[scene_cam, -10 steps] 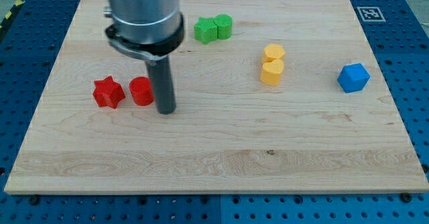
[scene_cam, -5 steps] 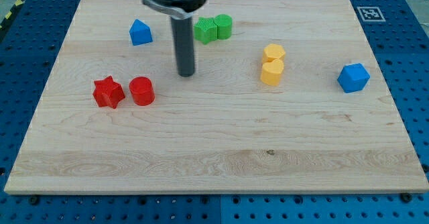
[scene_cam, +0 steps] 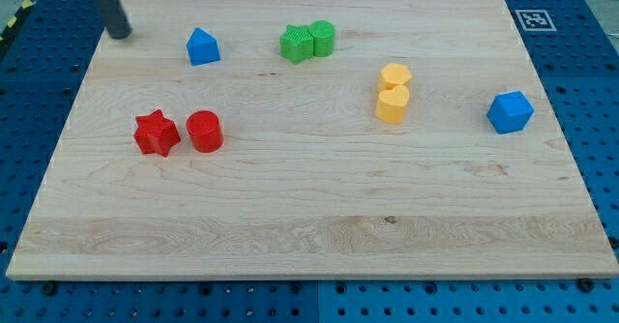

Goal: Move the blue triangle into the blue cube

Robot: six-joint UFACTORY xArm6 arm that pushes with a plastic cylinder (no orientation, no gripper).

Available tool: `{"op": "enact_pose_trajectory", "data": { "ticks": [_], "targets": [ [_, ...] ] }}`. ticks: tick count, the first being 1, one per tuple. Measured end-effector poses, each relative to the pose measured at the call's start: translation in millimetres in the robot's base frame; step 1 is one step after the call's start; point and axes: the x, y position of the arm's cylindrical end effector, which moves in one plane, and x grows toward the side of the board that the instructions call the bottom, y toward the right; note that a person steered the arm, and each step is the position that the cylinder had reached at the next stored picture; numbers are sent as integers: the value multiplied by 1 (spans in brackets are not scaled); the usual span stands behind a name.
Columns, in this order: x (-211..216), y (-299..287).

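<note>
My tip (scene_cam: 119, 35) stood at the upper left of the frame, on the board's (scene_cam: 309, 236) top-left corner. It is a plain dark rod with nothing to open or close, and it touched no block and held nothing.

Nearest to it, to its right and a little lower, sat the blue triangle (scene_cam: 202, 46), apart from the tip with bare wood between them. Further right along the upper part of the board were the green star (scene_cam: 298, 43) and the green cylinder (scene_cam: 323, 36), touching each other.

At the left middle of the frame lay the red star (scene_cam: 156, 133) with the red cylinder (scene_cam: 204, 131) just beside it on its right.

Right of centre were two yellow blocks, one (scene_cam: 395, 74) directly above the other (scene_cam: 392, 103), touching; their exact shapes were hard to tell.

The blue cube (scene_cam: 510, 111) sat near the board's right edge, at mid height, well apart from the blue triangle, with the green and yellow pairs lying between them across the frame.

A black-and-white marker (scene_cam: 534, 19) was on the blue surface just right of the board's top-right corner.
</note>
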Motion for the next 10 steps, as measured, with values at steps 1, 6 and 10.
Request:
{"op": "enact_pose_trajectory", "data": {
  "ticks": [1, 6, 10],
  "targets": [
    [8, 82],
    [47, 146],
    [88, 168]
  ]
}}
